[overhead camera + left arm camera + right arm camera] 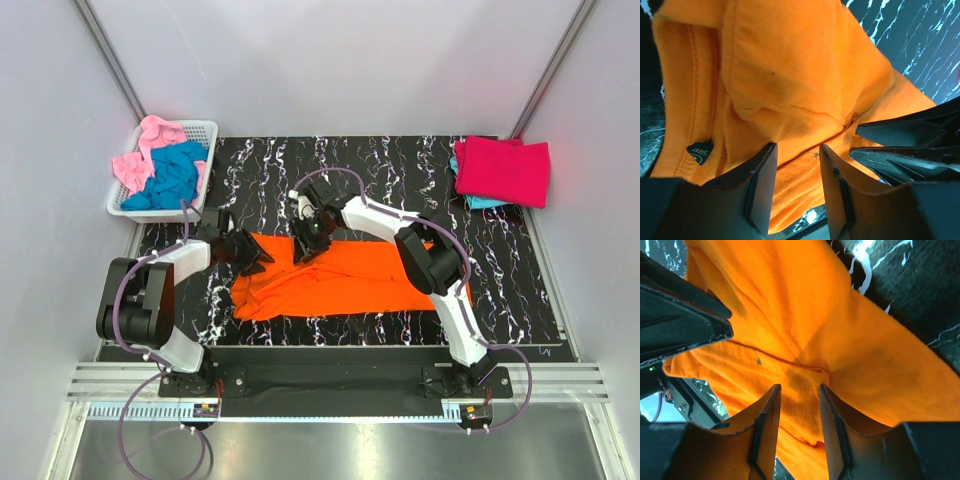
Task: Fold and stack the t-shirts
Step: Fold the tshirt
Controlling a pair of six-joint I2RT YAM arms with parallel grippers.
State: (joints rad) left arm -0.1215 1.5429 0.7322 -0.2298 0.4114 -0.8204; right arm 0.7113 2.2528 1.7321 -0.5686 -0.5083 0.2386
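An orange t-shirt [350,280] lies spread across the middle of the black marbled table, with its left end bunched up. My left gripper [255,258] is at that left end and my right gripper [303,248] is at the far edge just beside it. In the left wrist view the gripper [797,147] is part open over a fold of the orange cloth [790,75], and creases run toward its tips. The right gripper [800,387] is likewise part open over the orange cloth [815,315]. A folded crimson-pink t-shirt [505,170] rests on a teal one [485,203] at the far right.
A white lattice basket [205,130] stands at the far left corner, holding a light pink shirt [150,140] and a teal blue shirt [175,175]. Grey walls enclose the table on three sides. The arms' bases sit along the near edge.
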